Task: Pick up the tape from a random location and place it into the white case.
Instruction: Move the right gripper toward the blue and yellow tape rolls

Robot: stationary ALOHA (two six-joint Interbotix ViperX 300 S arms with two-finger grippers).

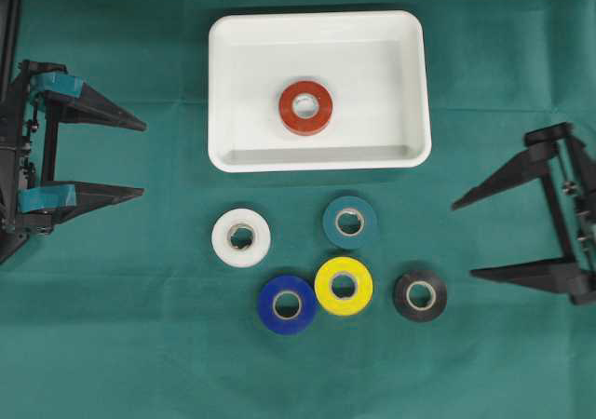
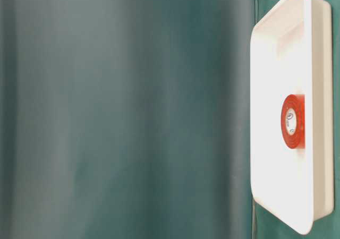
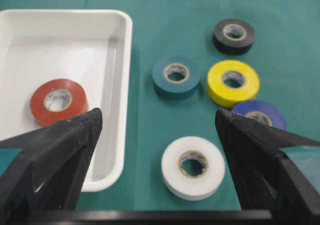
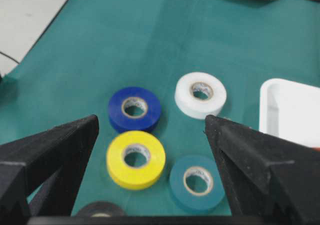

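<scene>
The white case (image 1: 233, 74) lies at the back middle of the green cloth, with a red tape roll (image 1: 305, 107) flat inside it. In front of it several tape rolls lie on the cloth: white (image 1: 241, 237), teal (image 1: 350, 222), yellow (image 1: 344, 286), blue (image 1: 287, 304) and black (image 1: 420, 295). My left gripper (image 1: 142, 158) hangs open at the left edge, holding nothing. At the right, my right gripper (image 1: 464, 238) is open and empty too. In the left wrist view the white roll (image 3: 193, 167) lies ahead between the open fingers (image 3: 75, 135).
The green cloth (image 1: 112, 344) covers the whole table. The table-level view shows nearly the whole case, the red roll (image 2: 293, 121) and green cloth. Pale floor (image 4: 25, 10) shows beyond the table's edge in the right wrist view.
</scene>
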